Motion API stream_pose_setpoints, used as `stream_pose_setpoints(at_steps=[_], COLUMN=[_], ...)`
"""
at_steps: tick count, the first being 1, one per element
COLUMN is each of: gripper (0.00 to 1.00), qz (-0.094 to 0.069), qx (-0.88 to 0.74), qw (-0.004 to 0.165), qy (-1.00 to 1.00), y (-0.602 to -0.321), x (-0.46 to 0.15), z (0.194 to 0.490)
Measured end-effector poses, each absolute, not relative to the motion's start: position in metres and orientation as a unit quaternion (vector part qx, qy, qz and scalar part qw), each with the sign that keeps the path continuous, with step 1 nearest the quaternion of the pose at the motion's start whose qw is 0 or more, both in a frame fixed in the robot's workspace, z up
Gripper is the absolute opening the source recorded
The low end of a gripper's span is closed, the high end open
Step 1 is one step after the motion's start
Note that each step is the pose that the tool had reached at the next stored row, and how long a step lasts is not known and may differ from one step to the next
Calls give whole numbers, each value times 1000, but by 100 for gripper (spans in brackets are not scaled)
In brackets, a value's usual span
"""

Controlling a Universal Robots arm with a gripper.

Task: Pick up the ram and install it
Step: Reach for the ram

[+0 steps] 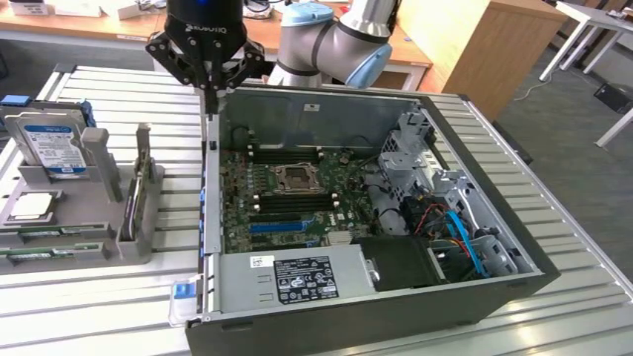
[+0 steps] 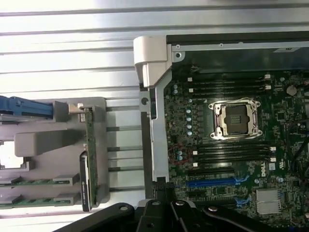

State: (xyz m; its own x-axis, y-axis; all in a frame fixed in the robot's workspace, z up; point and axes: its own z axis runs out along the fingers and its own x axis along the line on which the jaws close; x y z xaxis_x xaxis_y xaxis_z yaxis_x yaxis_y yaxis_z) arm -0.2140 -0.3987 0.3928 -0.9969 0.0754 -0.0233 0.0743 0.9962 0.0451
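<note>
the gripper (image 1: 210, 100) hangs in the upper left of the exterior view, over the far corner of the open computer case (image 1: 327, 319), right above the case's left wall. its jaws are pressed together (the two black fingers meet in a single thin tip) and they hold nothing.

the ram (image 2: 91, 150) stands on its long edge in a slot of the grey holder (image 1: 109, 222). the holder sits on the slatted metal table (image 1: 118, 319), just beside the case at the exterior view's left. in the wrist view the stick shows edge-on as a thin green strip at the lower left, with a second stick close alongside it. gripper and ram are apart, and the gripper is nearer the case wall than the holder.

on the same holder, toward the left edge of the exterior view, a hard drive (image 1: 55, 144) with a blue-white label stands nearly upright. the green ram sticks stand on edge near the lower left.

inside the case the green motherboard (image 1: 237, 211) lies face up, with the square processor socket (image 1: 295, 178) near the middle of the frame. rows of long black slots run on either side of the socket, and a blue slot (image 1: 277, 222) lies below them. a power supply (image 1: 296, 278) with a black label sits at the case's near end.
</note>
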Motion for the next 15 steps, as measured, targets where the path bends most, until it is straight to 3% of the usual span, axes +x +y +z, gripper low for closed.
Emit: stream_pose_setpoints(at_steps=[15], gripper=[11], qz=[22], qx=[37], qw=[12], qy=[999], y=[-399], x=[-248], z=[392])
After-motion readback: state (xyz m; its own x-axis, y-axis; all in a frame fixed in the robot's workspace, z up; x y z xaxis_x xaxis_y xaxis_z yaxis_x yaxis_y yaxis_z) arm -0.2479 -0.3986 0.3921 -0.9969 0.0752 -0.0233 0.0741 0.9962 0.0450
